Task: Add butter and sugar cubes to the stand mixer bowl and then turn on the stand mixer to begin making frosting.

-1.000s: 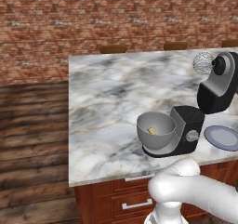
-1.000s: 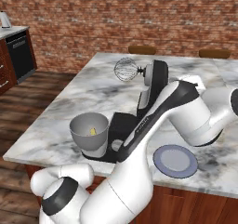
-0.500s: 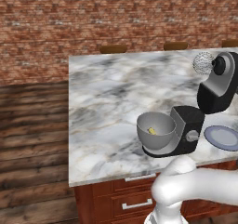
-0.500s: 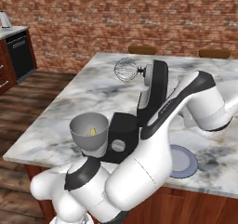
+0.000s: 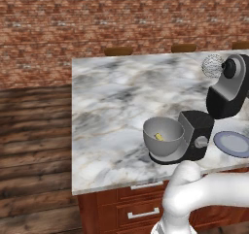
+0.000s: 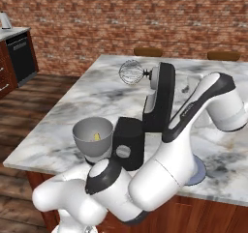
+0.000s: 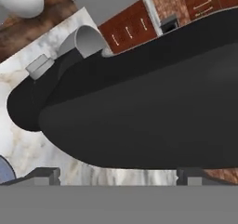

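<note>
gripper (image 7: 118,174) jaws stood spread wide, nothing between them, right beside the stand mixer (image 6: 157,101) head. stand mixer bowl (image 5: 164,137) sat on the mixer base on the marble counter (image 5: 112,97), butter (image 5: 159,136) lying inside it. blue-grey plate (image 5: 233,144) lay beside the base.

bowl (image 5: 163,136): smooth grey metal, matt sheen
stand mixer (image 5: 226,90): black and grey, smooth plastic look
whisk (image 6: 130,73): thin wire
counter (image 5: 112,102): polished marble
cabinet (image 5: 126,206): reddish wood
</note>
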You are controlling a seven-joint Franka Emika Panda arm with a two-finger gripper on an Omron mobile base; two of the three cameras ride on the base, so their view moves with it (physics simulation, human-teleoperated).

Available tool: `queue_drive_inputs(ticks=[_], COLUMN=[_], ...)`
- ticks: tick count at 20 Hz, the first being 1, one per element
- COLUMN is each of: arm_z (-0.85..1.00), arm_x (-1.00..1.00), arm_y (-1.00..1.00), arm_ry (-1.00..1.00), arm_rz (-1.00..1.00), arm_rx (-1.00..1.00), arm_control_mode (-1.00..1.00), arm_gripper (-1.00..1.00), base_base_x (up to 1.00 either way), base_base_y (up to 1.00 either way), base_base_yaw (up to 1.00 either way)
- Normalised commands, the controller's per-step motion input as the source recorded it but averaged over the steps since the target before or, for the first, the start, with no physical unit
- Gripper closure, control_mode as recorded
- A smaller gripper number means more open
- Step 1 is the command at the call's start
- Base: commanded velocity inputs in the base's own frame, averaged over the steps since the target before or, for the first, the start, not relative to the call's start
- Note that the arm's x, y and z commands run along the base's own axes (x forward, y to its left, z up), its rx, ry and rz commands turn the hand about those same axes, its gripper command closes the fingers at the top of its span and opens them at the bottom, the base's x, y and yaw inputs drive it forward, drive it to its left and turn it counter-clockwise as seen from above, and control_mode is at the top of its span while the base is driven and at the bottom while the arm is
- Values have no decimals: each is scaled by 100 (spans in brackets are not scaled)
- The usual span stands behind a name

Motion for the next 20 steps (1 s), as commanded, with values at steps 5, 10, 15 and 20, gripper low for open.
queue_drive_inputs(ticks=[5, 10, 15, 20], arm_z=[0, 0, 0, -41], arm_x=[0, 0, -16, 2], arm_y=[40, 62, 65, 98], arm_ry=[-6, -11, -11, 1], arm_rz=[2, 0, 0, 0], arm_rx=[0, 0, 0, -8], arm_control_mode=[-100, -100, -100, -100], arm_gripper=[-100, -100, -100, -100], base_base_x=[0, 0, 0, 0], base_base_y=[0, 0, 0, 0], base_base_yaw=[0, 0, 0, 0])
